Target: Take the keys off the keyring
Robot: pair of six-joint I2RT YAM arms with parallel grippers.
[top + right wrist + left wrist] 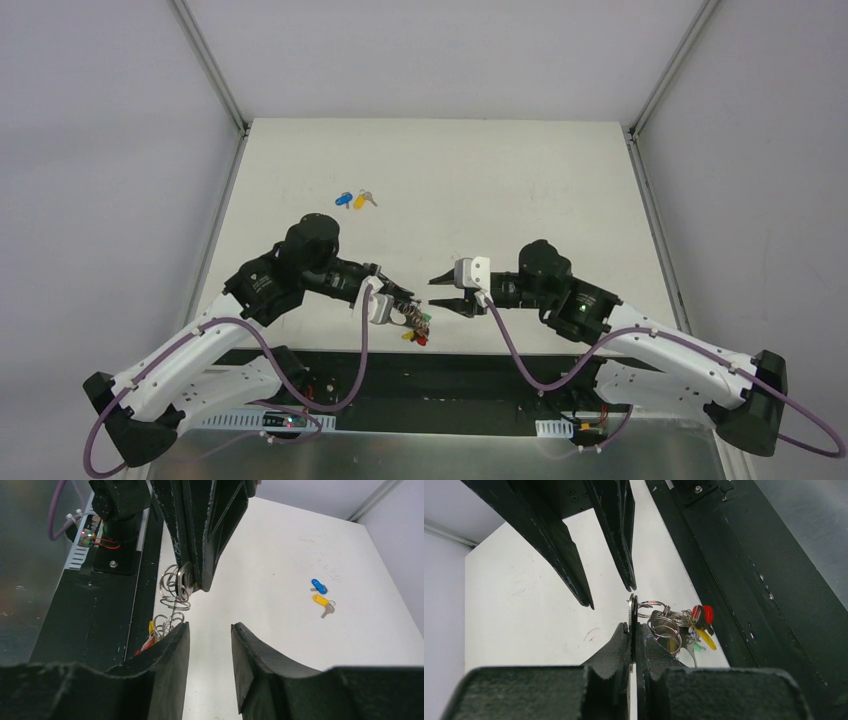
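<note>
My left gripper (405,306) (633,630) is shut on the edge of the keyring (632,611), held in the air near the table's front edge. Linked silver rings (665,628) hang from it with a red-headed key (705,615) and a yellow-headed key (707,639); in the top view this bunch (418,330) dangles below the fingers. My right gripper (445,291) (210,630) is open with nothing between its fingers, facing the keyring (176,587) from a short distance. Two loose keys, blue (343,199) (318,586) and yellow (362,199) (321,600), lie on the table farther back.
A black rail (450,365) (744,580) runs along the near edge of the white table (520,190), right beneath the hanging bunch. Grey walls and metal frame posts (210,65) enclose the table's sides.
</note>
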